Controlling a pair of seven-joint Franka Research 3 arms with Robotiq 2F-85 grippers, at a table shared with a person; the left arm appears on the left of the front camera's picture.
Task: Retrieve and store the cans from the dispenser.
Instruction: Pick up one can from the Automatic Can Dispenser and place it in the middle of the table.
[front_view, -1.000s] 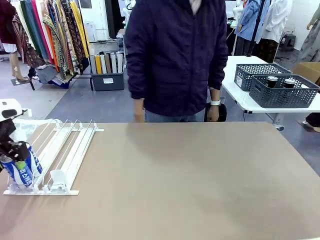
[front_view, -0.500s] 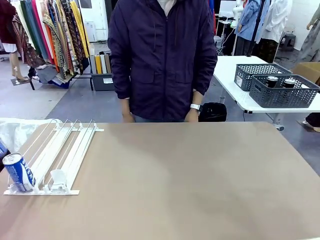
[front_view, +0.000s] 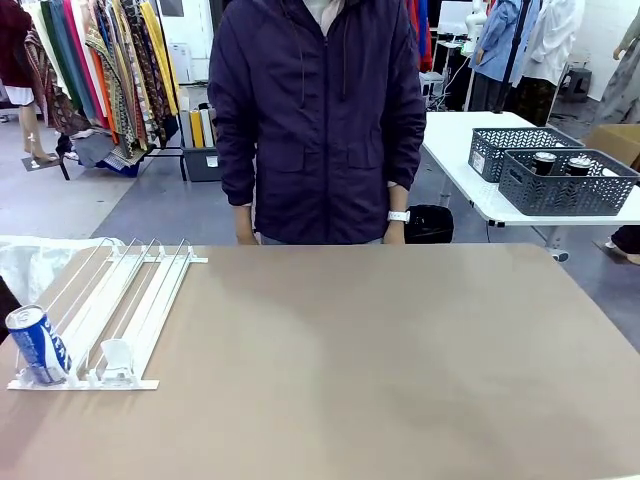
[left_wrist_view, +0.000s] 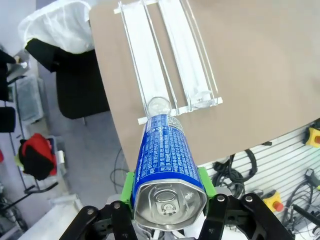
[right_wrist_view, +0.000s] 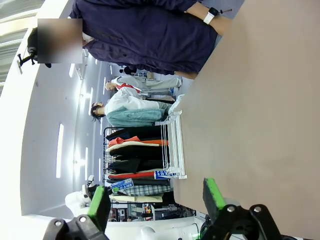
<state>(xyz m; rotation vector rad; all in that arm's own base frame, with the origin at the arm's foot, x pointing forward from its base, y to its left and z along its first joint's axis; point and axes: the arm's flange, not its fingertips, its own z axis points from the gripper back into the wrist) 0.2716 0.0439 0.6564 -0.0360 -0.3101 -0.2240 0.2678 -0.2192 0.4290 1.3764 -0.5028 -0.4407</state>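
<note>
On the dispenser (front_view: 150, 300), one blue can (front_view: 38, 345); second can (left_wrist_view: 167, 165) tight in left claw (left_wrist_view: 168, 186); right claw (right_wrist_view: 155, 192) agape, empty.

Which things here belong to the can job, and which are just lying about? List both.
Job:
- dispenser
- held can, gripped in the left hand
- second can, at the dispenser's near end

Lying about:
- white plastic bag
- grey baskets on the side table
- clothes rack
</note>
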